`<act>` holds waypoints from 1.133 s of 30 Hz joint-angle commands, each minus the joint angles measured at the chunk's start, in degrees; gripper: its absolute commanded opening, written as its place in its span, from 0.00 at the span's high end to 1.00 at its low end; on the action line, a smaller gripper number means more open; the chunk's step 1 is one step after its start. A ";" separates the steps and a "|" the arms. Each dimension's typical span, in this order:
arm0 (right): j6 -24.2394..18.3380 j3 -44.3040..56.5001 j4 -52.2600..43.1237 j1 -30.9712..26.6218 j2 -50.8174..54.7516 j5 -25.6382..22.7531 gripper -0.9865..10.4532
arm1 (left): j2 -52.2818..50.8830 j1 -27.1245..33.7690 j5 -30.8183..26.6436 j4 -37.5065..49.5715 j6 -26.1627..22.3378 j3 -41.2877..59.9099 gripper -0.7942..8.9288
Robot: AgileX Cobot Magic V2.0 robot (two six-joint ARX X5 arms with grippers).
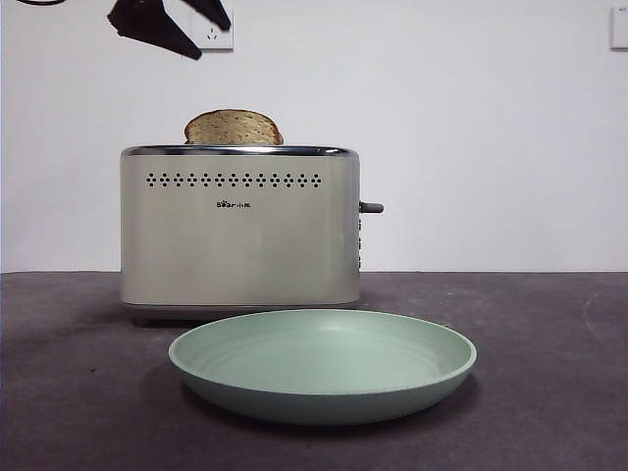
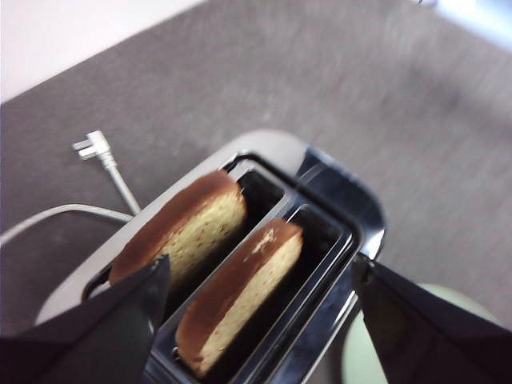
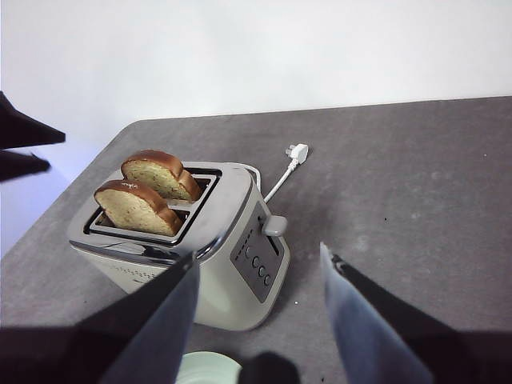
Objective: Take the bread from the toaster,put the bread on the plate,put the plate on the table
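Left pincer (image 2: 256, 312): black jaws spread wide, empty, hanging above the boxy cream toaster with chrome rim (image 1: 240, 231), straddling both slots
Right pincer (image 3: 258, 320): jaws part open, empty, off to the side and higher, waiting; looks down on toaster and plate rim
Bread: two tan speckled slices with brown crust stand upright in the slots; cannot tell which slice is the target; front view shows only one rounded top (image 1: 234, 128) above the rim
Second slice (image 2: 240, 296): in the parallel slot, just beside the first (image 2: 180, 236)
Plate: wide pale mint-green round plate (image 1: 324, 391) on the dark grey matte surface (image 1: 549, 392), in front of the toaster, near it
Risk 1: jaws span both slots, so closing may catch both slices or the chrome divider
Risk 2: little crust shows above the rim; shallow grip could slip or crumble the slice
Risk 3: off-vertical pull may jam bread in the slot and drag or tip the toaster
Risk 4: white cable and plug (image 2: 96, 152) lie loose behind; a toaster shift could tug them
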State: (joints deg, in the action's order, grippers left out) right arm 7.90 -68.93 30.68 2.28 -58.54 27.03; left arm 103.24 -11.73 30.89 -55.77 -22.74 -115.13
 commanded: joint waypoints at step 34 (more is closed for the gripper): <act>-0.26 -0.02 3.61 0.94 0.04 0.09 0.69 | 10.47 -3.23 -9.88 0.20 -9.81 -0.33 0.93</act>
State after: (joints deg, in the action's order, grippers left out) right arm 7.90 -68.93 34.50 3.05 -58.54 27.03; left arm 113.36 -15.07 21.37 -55.88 -32.53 -115.50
